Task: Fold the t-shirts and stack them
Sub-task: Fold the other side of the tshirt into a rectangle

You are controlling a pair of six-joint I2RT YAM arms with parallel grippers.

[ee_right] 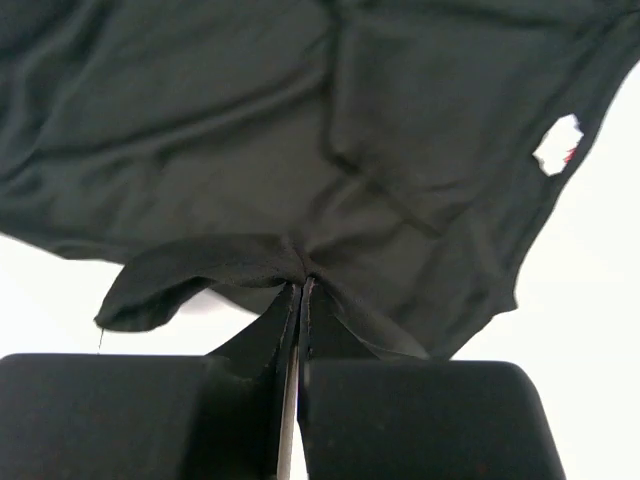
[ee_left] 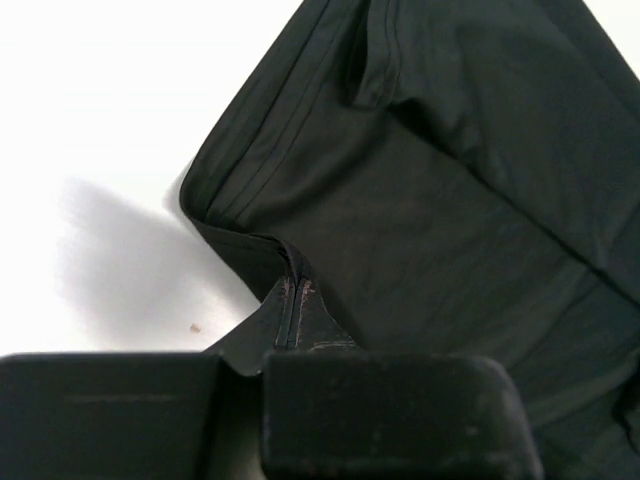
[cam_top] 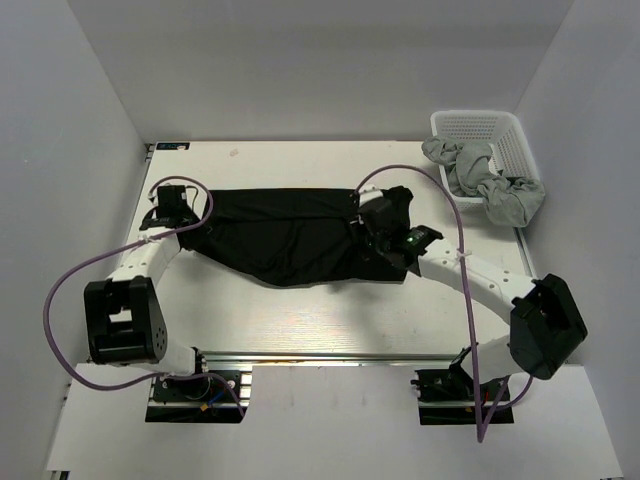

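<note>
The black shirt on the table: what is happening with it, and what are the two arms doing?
Both arms are working on the black t-shirt, which lies stretched out across the table and is not yet a finished fold. The left gripper is shut on a pinch of cloth at the shirt's left end, and the right gripper pinches the cloth at its right end. The light grey t-shirts sit crumpled in and over the white basket at the far right corner, with no gripper near them.

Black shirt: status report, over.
Left claw shut on black shirt edge. Right claw shut on other end. Shirt lying across table. Grey shirts in basket, far right, not blocking.
</note>
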